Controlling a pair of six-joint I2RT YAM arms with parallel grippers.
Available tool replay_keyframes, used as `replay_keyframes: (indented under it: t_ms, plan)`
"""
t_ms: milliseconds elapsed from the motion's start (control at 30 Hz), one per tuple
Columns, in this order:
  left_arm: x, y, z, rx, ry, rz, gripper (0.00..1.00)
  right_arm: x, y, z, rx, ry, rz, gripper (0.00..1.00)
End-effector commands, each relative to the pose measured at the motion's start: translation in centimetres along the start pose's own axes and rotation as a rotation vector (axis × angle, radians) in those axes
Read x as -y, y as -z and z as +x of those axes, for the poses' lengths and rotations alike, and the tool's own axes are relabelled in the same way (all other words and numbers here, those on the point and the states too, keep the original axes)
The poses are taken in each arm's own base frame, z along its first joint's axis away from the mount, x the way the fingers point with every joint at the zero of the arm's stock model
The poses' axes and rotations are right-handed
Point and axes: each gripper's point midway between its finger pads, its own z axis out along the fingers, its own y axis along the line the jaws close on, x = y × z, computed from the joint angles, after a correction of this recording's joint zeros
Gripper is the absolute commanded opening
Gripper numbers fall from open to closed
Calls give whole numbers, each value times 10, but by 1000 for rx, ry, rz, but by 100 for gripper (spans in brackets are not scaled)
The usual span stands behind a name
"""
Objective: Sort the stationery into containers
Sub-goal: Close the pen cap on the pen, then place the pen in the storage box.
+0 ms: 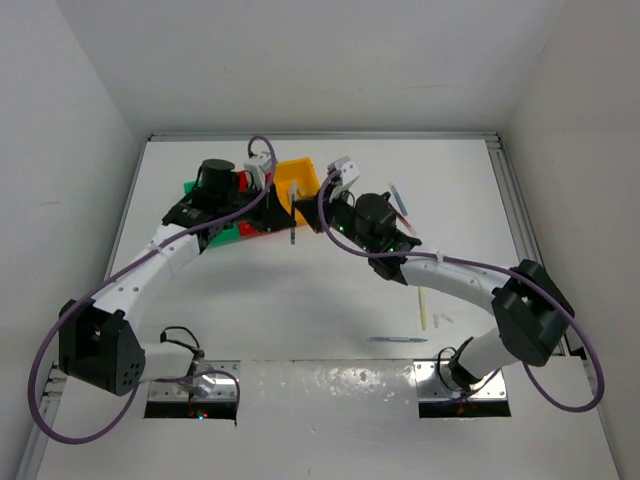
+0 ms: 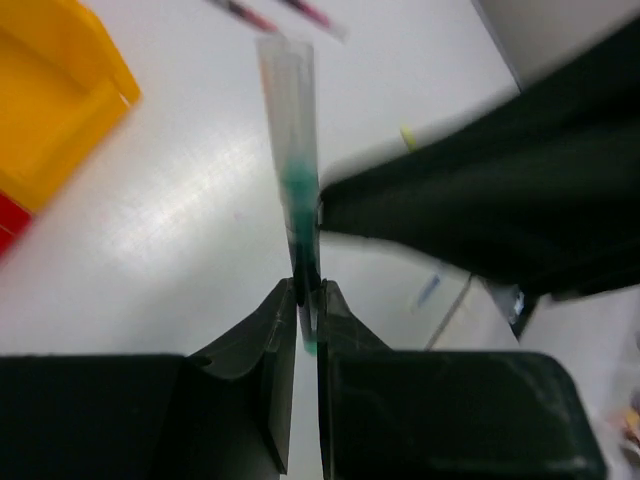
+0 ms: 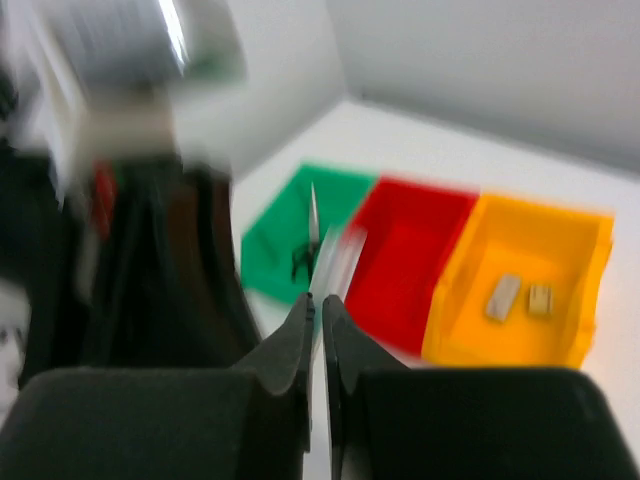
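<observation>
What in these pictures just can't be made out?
Top view: most of the red bin, hidden under the left arm.
Right wrist view: the pale thing at the right gripper's tips, too blurred to name.
Left wrist view: reddish pens at the top edge, cut off and blurred.

We look down on a white table [image 1: 300,300] carrying three joined bins and a few loose items.
We take the yellow bin [image 3: 520,300] as our mark. The red bin [image 3: 415,250] touches its left side, and the green bin [image 3: 275,235] sits beyond that in the same row. Just right of the yellow bin we see slim pens [image 1: 400,200] lying close together. Well nearer than the yellow bin and further right lie a pale stick [image 1: 424,308], a small pale bit [image 1: 446,320] beside it, and a blue pen [image 1: 397,340]. Nearest of all we find two metal plates [image 1: 465,388].
</observation>
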Motion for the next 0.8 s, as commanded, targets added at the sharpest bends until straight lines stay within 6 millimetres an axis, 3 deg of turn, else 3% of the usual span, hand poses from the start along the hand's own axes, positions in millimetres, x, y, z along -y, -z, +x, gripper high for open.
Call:
replay_keyframes:
  t_ms: [0,267,500,567,600,633,667,700,733,767]
  plan:
    - [29,45,-124,413,-290,4,0,11,63,160,-545,9,22,0]
    - [26,46,-124,407,-308,-11,0,1,69,175,-591,61,11,0]
    - [20,46,-118,386,-316,-39,0,17,72,151,-562,69,54,0]
    - [17,46,-116,380,-323,-52,0,23,68,126,-528,94,59,32]
    - [16,44,-111,364,-320,-55,0,29,71,119,-539,118,68,54]
    - [15,44,-109,358,-335,-63,0,34,64,88,-482,132,80,62]
    - [12,40,-102,335,-331,-74,0,38,65,79,-481,143,90,67]
    - [10,39,-98,324,-349,-87,0,42,56,47,-420,159,97,70]
    - [10,38,-94,313,-342,-92,0,41,53,26,-383,171,91,66]
    - [6,34,-85,284,-364,-106,0,41,50,10,-357,174,87,51]
